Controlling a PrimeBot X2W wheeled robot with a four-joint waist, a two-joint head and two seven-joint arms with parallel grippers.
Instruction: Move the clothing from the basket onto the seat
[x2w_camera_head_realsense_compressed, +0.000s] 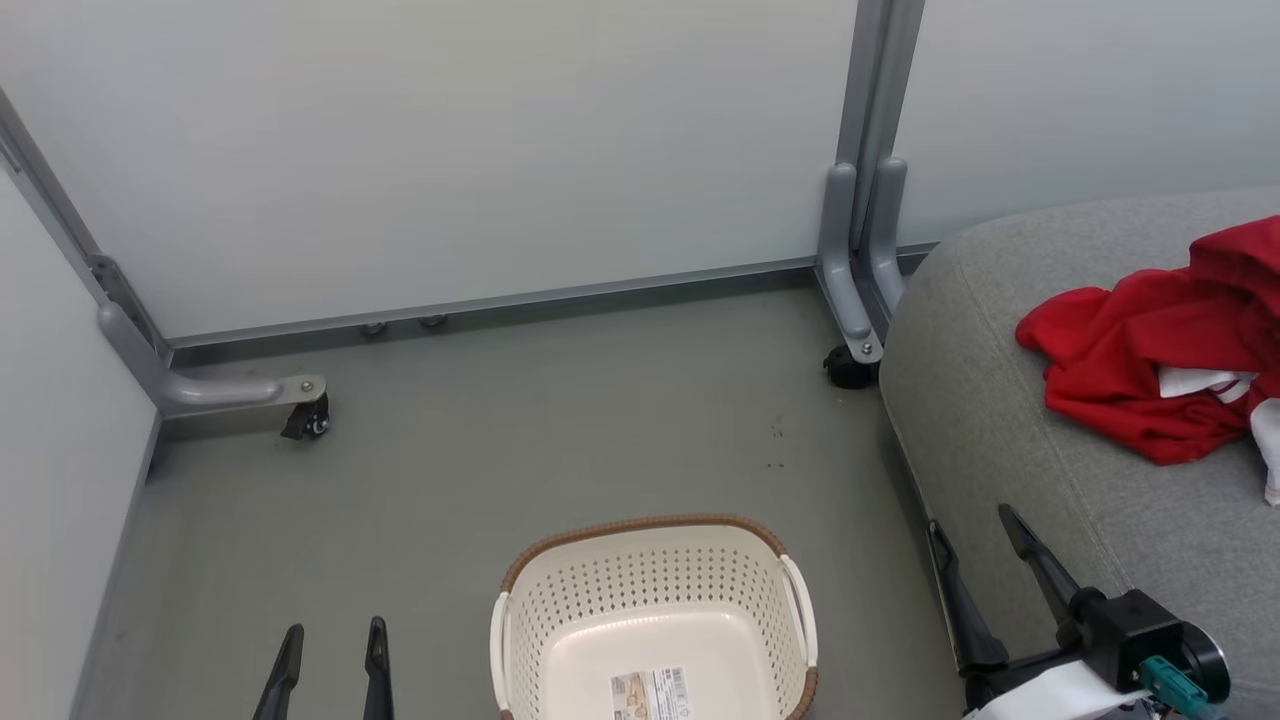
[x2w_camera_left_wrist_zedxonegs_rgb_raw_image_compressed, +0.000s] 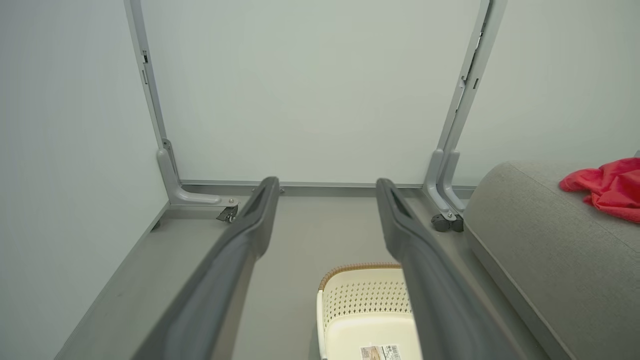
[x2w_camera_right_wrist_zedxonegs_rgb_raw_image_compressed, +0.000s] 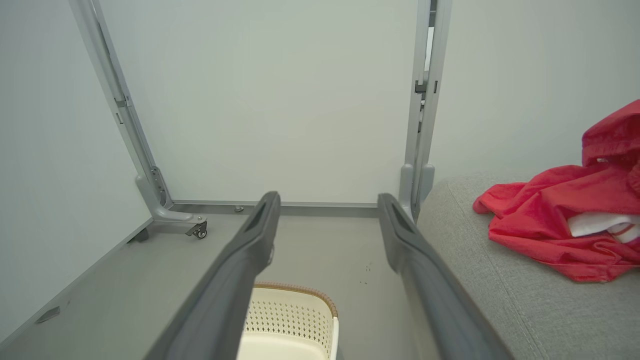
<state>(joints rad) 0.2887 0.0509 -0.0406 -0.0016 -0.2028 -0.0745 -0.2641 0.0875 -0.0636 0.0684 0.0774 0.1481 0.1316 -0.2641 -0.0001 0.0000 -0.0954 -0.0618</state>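
A smooth grey floor (x2w_camera_head_realsense_compressed: 560, 420) is closed in by pale partition panels (x2w_camera_head_realsense_compressed: 450, 140) in grey metal frames. In the left corner, a curved left foot (x2w_camera_head_realsense_compressed: 220, 388) lies along the floor and ends in a small black left caster (x2w_camera_head_realsense_compressed: 310, 420). On the right, a double post (x2w_camera_head_realsense_compressed: 872, 90) comes down into curved right feet (x2w_camera_head_realsense_compressed: 850, 280) on a black right caster (x2w_camera_head_realsense_compressed: 848, 370). A few dark specks (x2w_camera_head_realsense_compressed: 775, 445) mark the floor nearby.

Left pincer (x2w_camera_left_wrist_zedxonegs_rgb_raw_image_compressed: 327, 185): fingers spread wide, touching no object. Basket (x2w_camera_left_wrist_zedxonegs_rgb_raw_image_compressed: 360, 300) stands on the grey floor (x2w_camera_left_wrist_zedxonegs_rgb_raw_image_compressed: 290, 260), partly hidden by one finger, with a label sticker (x2w_camera_left_wrist_zedxonegs_rgb_raw_image_compressed: 382, 352) on its bottom. Red clothing (x2w_camera_left_wrist_zedxonegs_rgb_raw_image_compressed: 610, 187) lies on the seat (x2w_camera_left_wrist_zedxonegs_rgb_raw_image_compressed: 540, 240), well apart from the basket.
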